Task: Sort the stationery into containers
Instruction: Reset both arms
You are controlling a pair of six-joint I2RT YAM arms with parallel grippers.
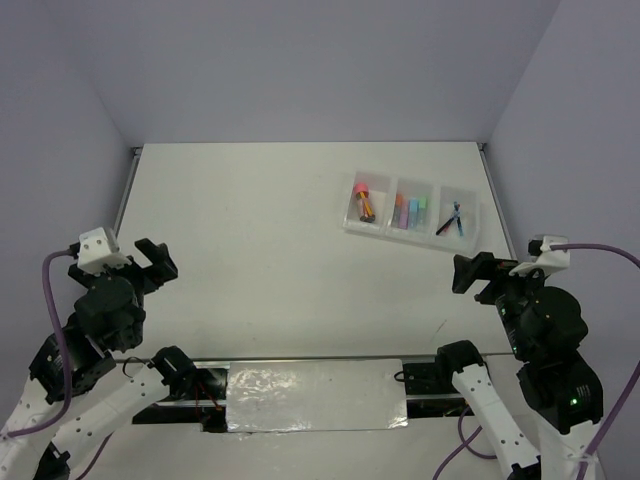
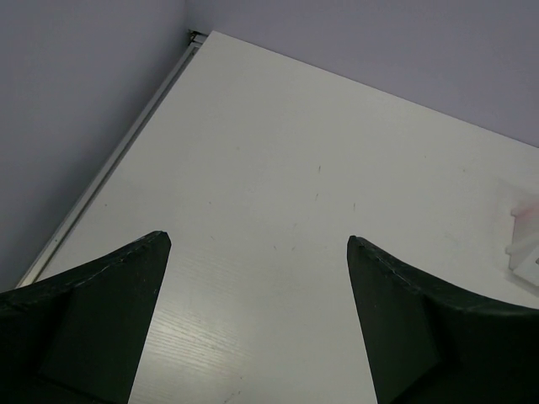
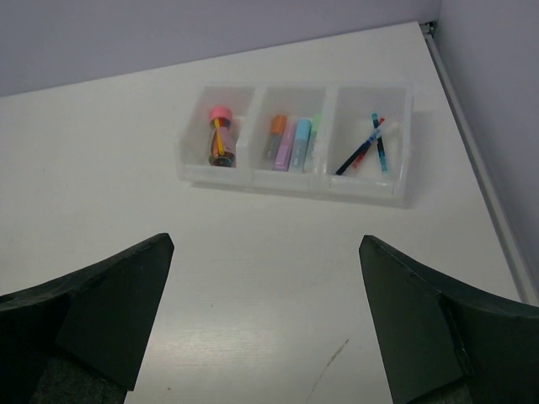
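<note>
Bimanual sorting rig, top and wrist views. The clear whitish plastic tray of three square compartments in a row (image 3: 286, 178) lies on the white bench (image 1: 250, 250), towards its far right corner and slightly askew to the edges.

**Left compartment:** a stubby dark cylinder with a pink cap (image 3: 221, 139) and a thin yellow-orange item along it, lying with the cap towards the far wall.

**Middle compartment:** four short pastel highlighters lying side by side, in order from the left: orange highlighter (image 3: 277, 137), purple highlighter (image 3: 287, 146), blue highlighter (image 3: 301, 143), green highlighter (image 3: 314, 135).

**Right compartment:** a thin blue pen, a thin dark pen and a thin red pen, crossing near their far ends.

**Arms:** the left hand (image 2: 257, 242) hangs above the near left part of the bench, well apart from the tray. Its jaws are spread wide and nothing lies between them. Only a corner of the tray shows at the right edge of the left wrist view. The right hand (image 3: 265, 241) hangs above the near right part of the bench, on the near side of the tray and apart from it. Its jaws are likewise spread wide and it carries nothing.

**Surroundings:** a silver foil-like sheet (image 1: 315, 395) lies at the near edge between the two arm bases. Pale lilac walls (image 1: 300, 60) enclose the bench on three sides.
</note>
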